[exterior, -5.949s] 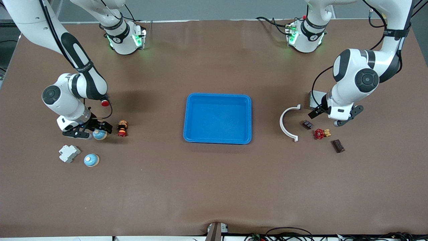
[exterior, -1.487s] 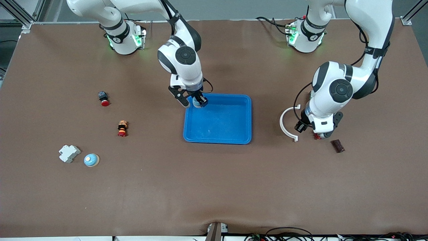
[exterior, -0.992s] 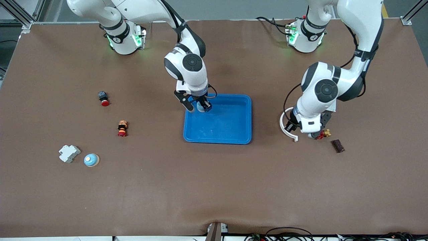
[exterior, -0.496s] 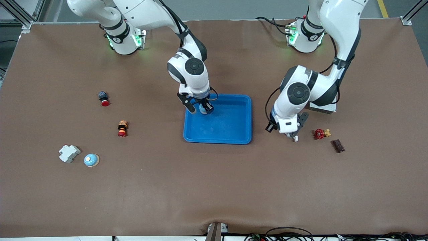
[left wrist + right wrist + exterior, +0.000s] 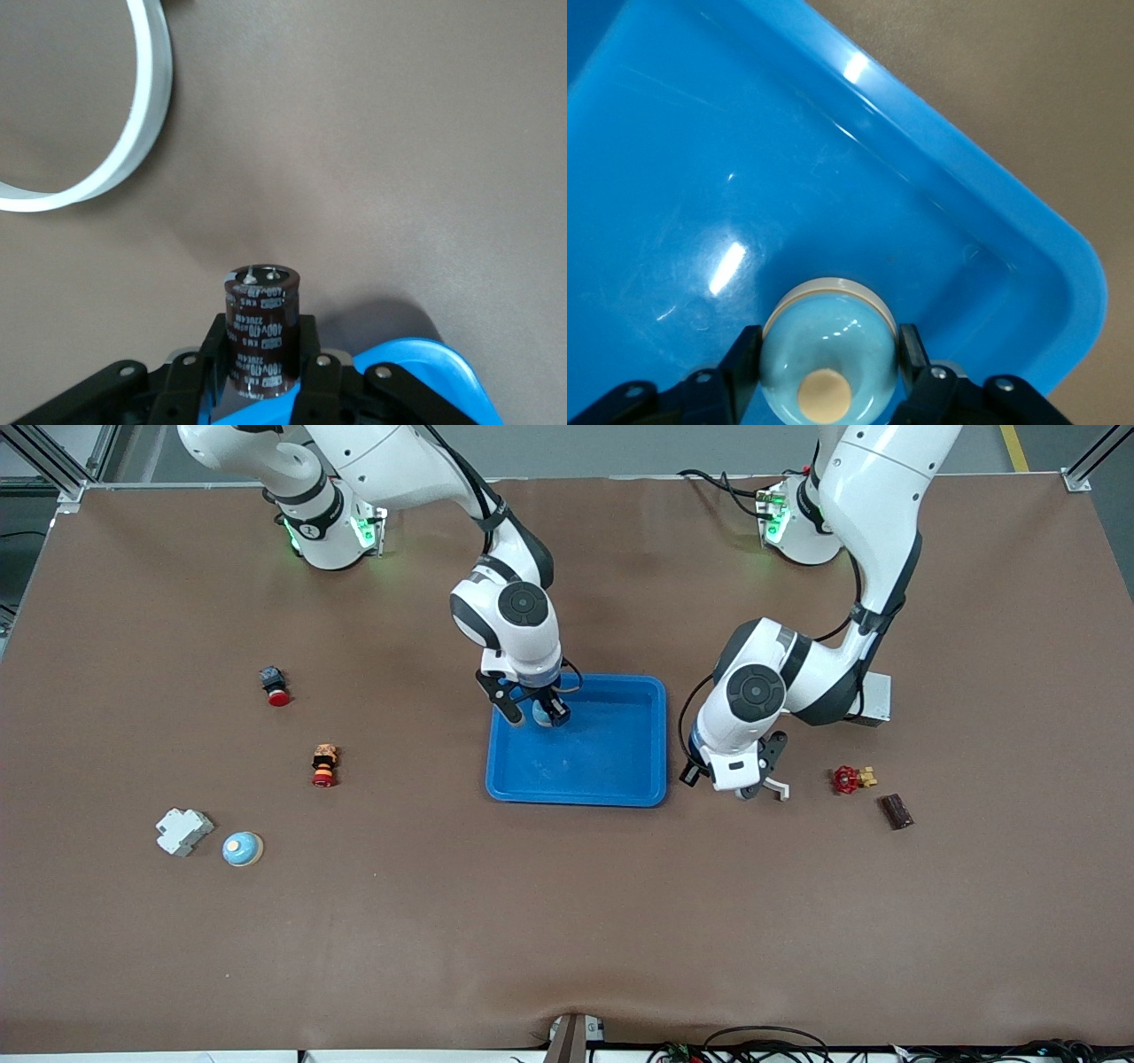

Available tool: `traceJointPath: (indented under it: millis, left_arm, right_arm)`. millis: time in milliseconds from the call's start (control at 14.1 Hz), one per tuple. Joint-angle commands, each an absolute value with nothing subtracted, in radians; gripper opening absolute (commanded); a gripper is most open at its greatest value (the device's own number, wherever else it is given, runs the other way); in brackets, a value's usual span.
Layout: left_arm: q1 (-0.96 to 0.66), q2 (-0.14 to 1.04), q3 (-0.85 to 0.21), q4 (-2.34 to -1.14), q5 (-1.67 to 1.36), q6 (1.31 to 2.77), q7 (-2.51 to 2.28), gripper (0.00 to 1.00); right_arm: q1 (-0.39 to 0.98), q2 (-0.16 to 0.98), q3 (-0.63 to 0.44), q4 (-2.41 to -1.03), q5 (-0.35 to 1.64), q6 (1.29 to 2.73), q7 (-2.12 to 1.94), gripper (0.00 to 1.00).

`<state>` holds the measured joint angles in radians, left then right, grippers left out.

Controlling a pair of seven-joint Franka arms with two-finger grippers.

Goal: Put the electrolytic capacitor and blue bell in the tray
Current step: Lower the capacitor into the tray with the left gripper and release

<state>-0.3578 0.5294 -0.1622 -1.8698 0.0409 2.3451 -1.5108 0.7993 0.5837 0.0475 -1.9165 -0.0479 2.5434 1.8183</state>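
Blue bell (image 5: 829,343): gripped by right gripper (image 5: 532,711) fingers, over tray (image 5: 620,784) corner.
Electrolytic capacitor (image 5: 261,332): upright, clamped in left gripper (image 5: 728,779), over desk (image 5: 567,921) just beside tray.

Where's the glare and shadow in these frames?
Right wrist view: bright specular streaks on the tray floor and rim, small highlights on the blue bell. Left wrist view: soft shadow on the table around the electrolytic capacitor. Front view: even light, faint arm shadows.

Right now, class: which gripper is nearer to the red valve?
Left. The left gripper, holding the capacitor, hangs between the tray and the red valve; the right gripper, holding a blue bell, is over the tray.
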Motion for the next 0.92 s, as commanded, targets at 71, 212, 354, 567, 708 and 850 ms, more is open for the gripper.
traceJointPath:
  millis: [71,212,354,567,708,850]
  left_arm:
    - [-0.374,0.552,-0.158,-1.822,0.052,2.339,-1.546,0.00]
    - [-0.385,0.551,-0.158,-1.815,0.052,2.339,-1.562,0.00]
    - [-0.400,0.545,-0.160,-1.813,0.052,2.339,-1.580,0.00]
    - [-0.437,0.552,-0.160,-1.792,0.051,2.339,-1.629,0.00]
    - [-0.471,0.567,-0.160,-1.786,0.051,2.339,-1.666,0.00]
    - [-0.486,0.578,-0.161,-1.782,0.046,2.339,-1.699,0.00]
  right_arm:
    - [0.822,0.600,0.031,-1.893,-0.083,2.530,1.856,1.00]
    - [0.818,0.597,0.031,-1.891,-0.095,2.522,1.849,1.00]
    - [0.808,0.583,0.032,-1.890,-0.127,2.485,1.815,1.00]
    - [0.782,0.525,0.032,-1.850,-0.129,2.297,1.688,1.00]
    - [0.731,0.461,0.032,-1.859,-0.127,2.206,1.524,1.00]
    - [0.661,0.405,0.032,-1.870,-0.127,2.155,1.386,1.00]
